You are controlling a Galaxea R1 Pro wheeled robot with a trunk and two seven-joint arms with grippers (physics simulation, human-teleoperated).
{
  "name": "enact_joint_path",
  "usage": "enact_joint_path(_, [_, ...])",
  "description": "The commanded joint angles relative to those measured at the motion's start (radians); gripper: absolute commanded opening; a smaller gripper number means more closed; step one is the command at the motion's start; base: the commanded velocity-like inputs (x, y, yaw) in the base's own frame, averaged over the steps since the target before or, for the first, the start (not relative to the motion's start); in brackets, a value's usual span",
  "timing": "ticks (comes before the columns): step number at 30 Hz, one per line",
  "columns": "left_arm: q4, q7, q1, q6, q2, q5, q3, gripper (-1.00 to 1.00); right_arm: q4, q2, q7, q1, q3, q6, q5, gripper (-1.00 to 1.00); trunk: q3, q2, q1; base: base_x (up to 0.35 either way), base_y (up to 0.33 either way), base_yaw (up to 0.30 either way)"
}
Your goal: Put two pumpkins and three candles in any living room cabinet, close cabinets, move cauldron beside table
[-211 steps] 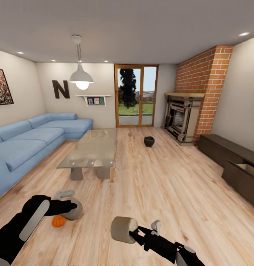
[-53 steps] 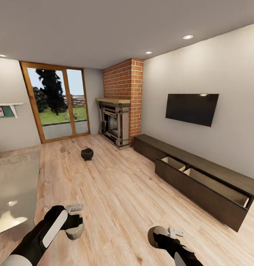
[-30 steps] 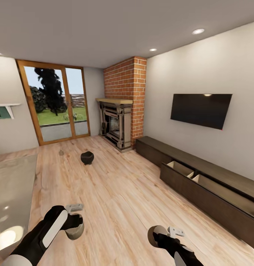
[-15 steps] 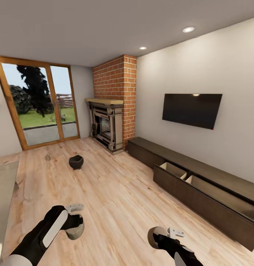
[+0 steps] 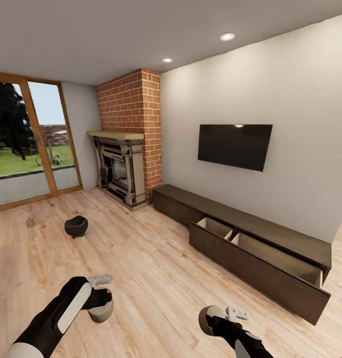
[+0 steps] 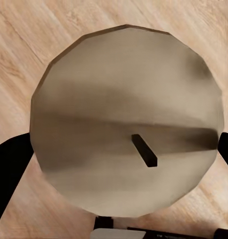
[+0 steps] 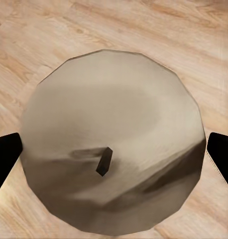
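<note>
My left gripper is shut on a stubby pale candle; in the left wrist view its round top and dark wick sit between the black fingers. My right gripper is shut on a second candle, whose top shows in the right wrist view. The long dark-brown cabinet runs along the right wall, with one wide drawer pulled out and its beige inside bare. The black cauldron stands on the floor to the left. The pumpkins are out of view.
A brick fireplace stands at the cabinet's far end, and a TV hangs above the cabinet. Glass doors are at the left. A small grey object lies near them. Bare wood floor separates me from the drawer.
The whole view has swung to the right, so the camera has moved: sofa and glass table have left the picture and the cabinet is nearer the middle. Both grippers keep their candles.
</note>
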Motion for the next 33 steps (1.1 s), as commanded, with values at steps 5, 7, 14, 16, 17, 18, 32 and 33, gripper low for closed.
enact_joint_path(5, [-0.002,0.012,-0.001,0.002,0.001,0.008,-0.003,-1.00,0.000,0.000,0.000,-0.001,0.002,0.004,-0.003,-1.00,-0.005,-0.001,0.001,0.167,0.000,-0.257])
enact_joint_path(7, [-0.002,0.012,-0.001,0.002,0.001,0.008,-0.003,-1.00,0.000,0.000,0.000,-0.001,0.002,0.004,-0.003,-1.00,-0.007,-0.001,0.001,0.141,0.000,-0.256])
enact_joint_path(14, [-0.002,0.012,-0.001,0.002,0.001,0.008,-0.003,-1.00,0.000,0.000,0.000,-0.001,0.002,0.004,-0.003,-1.00,-0.012,-0.001,0.001,0.126,0.000,-0.256])
enact_joint_path(16, [-0.002,0.012,-0.001,0.002,0.001,0.008,-0.003,-1.00,0.000,0.000,0.000,-0.001,0.002,0.004,-0.003,-1.00,-0.014,-0.001,0.001,0.090,0.000,-0.255])
enact_joint_path(17, [-0.002,0.012,-0.001,0.002,0.001,0.008,-0.003,-1.00,0.000,0.000,0.000,-0.001,0.002,0.004,-0.003,-1.00,-0.014,-0.001,0.001,0.044,0.000,-0.255])
enact_joint_path(18, [-0.002,0.012,-0.001,0.002,0.001,0.008,-0.003,-1.00,0.000,0.000,0.001,-0.001,0.002,0.004,-0.003,-1.00,-0.015,-0.001,0.001,0.028,0.000,-0.254])
enact_joint_path(32, [-0.002,0.012,-0.001,0.002,0.001,0.008,-0.003,-1.00,0.000,0.000,0.002,-0.001,0.002,0.004,-0.003,-1.00,-0.026,-0.001,0.001,0.005,0.043,-0.254])
enact_joint_path(33, [-0.002,0.012,-0.001,0.002,0.002,0.008,-0.003,-1.00,0.000,0.000,0.002,-0.001,0.002,0.004,-0.003,-1.00,-0.027,-0.001,0.001,0.050,0.117,-0.254])
